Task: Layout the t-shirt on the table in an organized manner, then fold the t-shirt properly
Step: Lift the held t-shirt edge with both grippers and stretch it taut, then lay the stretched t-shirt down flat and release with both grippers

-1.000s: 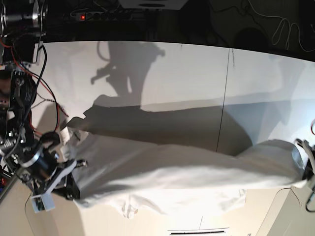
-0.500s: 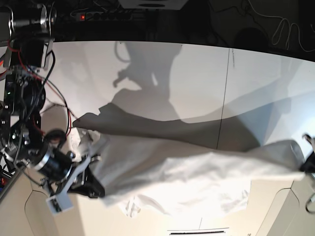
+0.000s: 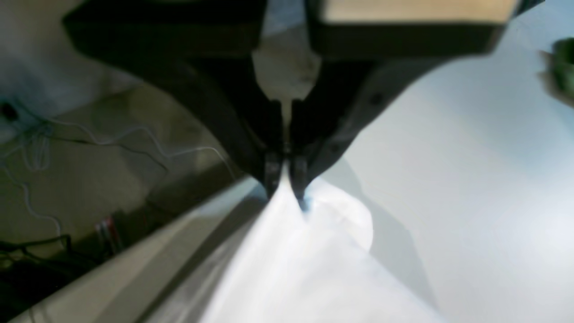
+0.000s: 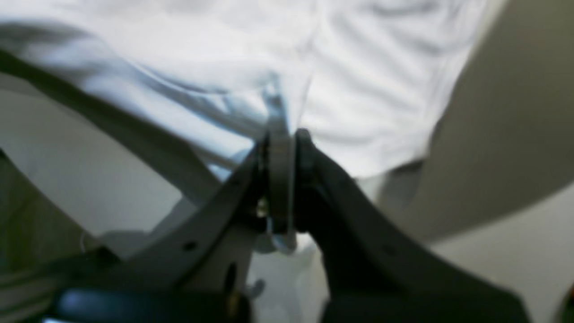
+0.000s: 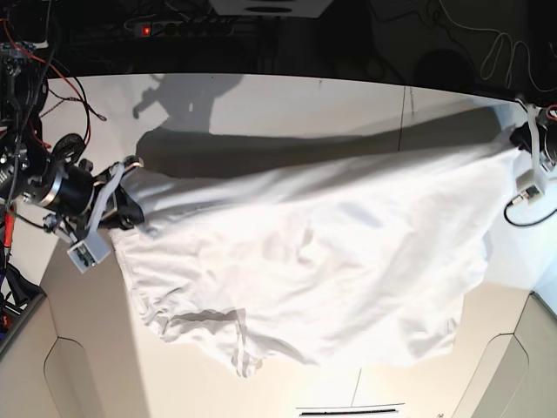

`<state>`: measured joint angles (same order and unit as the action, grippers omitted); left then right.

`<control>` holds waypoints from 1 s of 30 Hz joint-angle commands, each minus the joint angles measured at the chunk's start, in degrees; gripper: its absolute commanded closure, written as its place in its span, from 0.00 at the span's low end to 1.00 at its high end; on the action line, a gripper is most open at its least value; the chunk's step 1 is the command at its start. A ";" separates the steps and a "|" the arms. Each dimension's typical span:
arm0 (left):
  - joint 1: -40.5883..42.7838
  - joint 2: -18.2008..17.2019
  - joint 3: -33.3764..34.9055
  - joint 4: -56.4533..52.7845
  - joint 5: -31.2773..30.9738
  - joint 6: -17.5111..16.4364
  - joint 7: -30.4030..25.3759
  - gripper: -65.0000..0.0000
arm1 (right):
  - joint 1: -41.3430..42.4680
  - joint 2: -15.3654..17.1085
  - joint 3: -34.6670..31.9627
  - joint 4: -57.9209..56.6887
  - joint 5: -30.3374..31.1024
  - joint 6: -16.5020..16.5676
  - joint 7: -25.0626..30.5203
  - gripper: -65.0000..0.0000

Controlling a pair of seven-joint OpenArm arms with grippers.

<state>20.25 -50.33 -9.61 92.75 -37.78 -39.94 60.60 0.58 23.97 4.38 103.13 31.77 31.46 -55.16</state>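
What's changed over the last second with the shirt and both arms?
Both hands moved toward the table's far side. The right hand moved from the near corner, and the left hand went along the opposite edge. The t-shirt still hangs spread between them. Unchanged: both hands stay clamped on the cloth.

a robotics lab: white table (image 5: 348, 104), loose cables (image 5: 500, 48), power strip (image 5: 187, 28)

A power strip (image 5: 178, 28) and white cable (image 5: 500, 48) lie behind, in darkness.
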 commanded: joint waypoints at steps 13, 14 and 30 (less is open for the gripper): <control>0.98 0.79 -0.74 0.66 7.89 -0.06 -7.48 0.59 | -2.36 1.07 1.88 0.92 1.22 -0.13 -8.70 1.00; 0.98 0.79 -0.74 0.66 9.60 -0.06 -9.07 0.57 | -2.34 1.07 1.88 0.92 2.16 -0.13 -9.53 1.00; 0.42 1.46 -0.90 0.98 17.09 14.16 -20.37 0.57 | -1.88 0.22 2.45 0.90 -1.38 -2.43 -1.14 0.62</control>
<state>21.21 -47.59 -9.63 92.79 -20.97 -25.96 40.80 -2.07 23.46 6.26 103.11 29.32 28.84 -57.04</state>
